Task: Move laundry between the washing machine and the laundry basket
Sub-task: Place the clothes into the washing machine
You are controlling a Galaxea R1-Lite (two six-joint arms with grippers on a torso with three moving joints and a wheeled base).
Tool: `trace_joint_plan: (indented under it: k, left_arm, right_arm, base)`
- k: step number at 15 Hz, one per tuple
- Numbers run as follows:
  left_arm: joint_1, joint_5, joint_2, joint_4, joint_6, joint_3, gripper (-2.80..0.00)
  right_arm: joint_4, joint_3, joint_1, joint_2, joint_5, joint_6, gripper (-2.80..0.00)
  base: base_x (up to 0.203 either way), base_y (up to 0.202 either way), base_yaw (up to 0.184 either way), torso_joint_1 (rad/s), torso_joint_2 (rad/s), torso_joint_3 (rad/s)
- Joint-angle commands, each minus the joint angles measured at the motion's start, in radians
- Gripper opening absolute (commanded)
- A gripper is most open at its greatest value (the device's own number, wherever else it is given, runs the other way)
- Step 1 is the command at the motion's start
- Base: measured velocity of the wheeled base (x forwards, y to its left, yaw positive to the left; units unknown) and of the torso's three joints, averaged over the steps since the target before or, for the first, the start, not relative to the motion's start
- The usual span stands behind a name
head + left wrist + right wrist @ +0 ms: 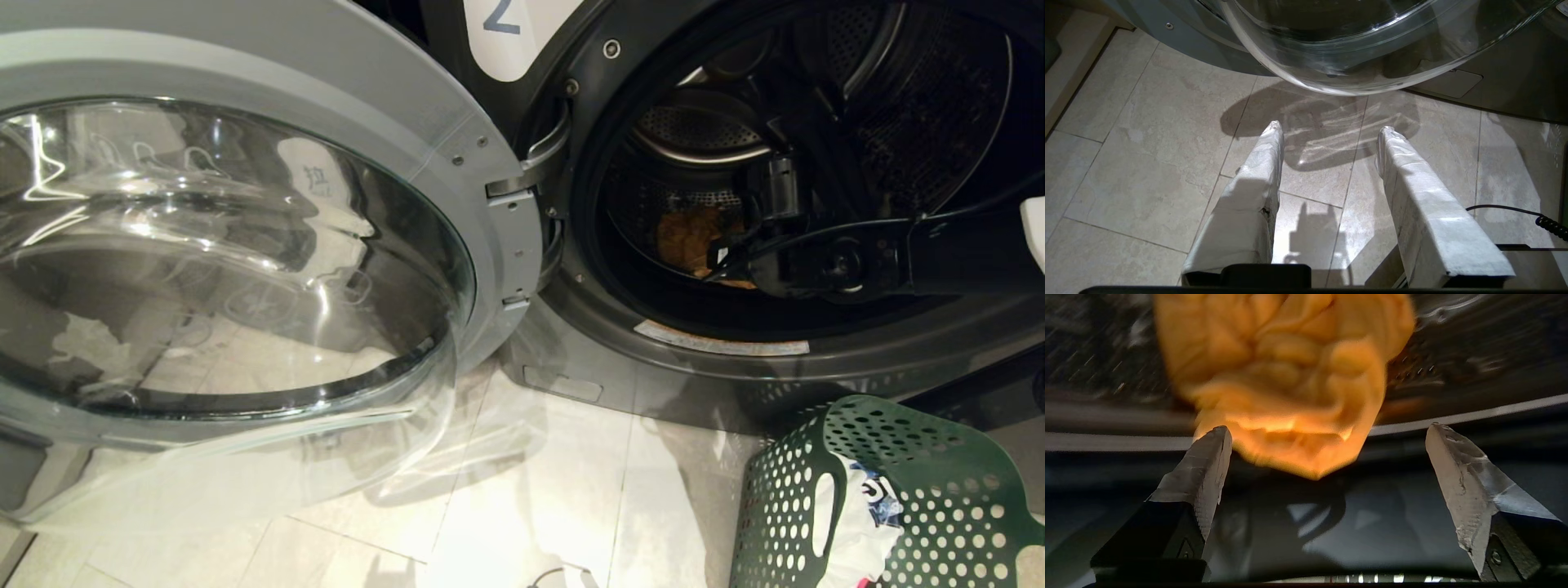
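The right arm [857, 261] was black, with thin black cables along it. Both tools, left tool [1329, 134] and right tool [1327, 435], had black bases and white-wrapped tapering fingers [1208, 465].

Garment [684, 237] inside washing machine [588, 343], basket [939, 457] before it

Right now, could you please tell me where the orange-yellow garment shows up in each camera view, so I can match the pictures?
Head view: the orange-yellow garment lies low inside the drum, just left of the right gripper.
Left wrist view: not in it; only floor tiles and the door glass show.
Right wrist view: the garment fills the upper middle, just beyond the open fingers.
Shared landmark: the perforated drum wall behind the garment.
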Motion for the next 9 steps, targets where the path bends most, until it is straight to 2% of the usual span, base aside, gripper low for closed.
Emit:
trace_joint_plan:
  k: [1, 6, 9]
  left_arm:
    - [0.000, 0.000, 0.001, 0.000, 0.000, 0.000, -2.80]
    - [0.000, 0.000, 0.001, 0.000, 0.000, 0.000, -2.80]
    - [0.000, 0.000, 0.001, 0.000, 0.000, 0.001, -2.80]
  right_arm:
    - [0.003, -0.055, -0.020, 0.051, -0.008, 0.001, 0.00]
    - [0.050, -0.258, -0.033, 0.161, -0.042, 0.004, 0.00]
    - [0.070, -0.270, -0.048, 0.193, -0.071, 0.011, 0.00]
  base:
    - [0.000, 0.000, 0.000, 0.000, 0.00, 0.000]
    - [0.000, 0.000, 0.000, 0.000, 0.00, 0.000]
    - [0.000, 0.000, 0.000, 0.000, 0.00, 0.000]
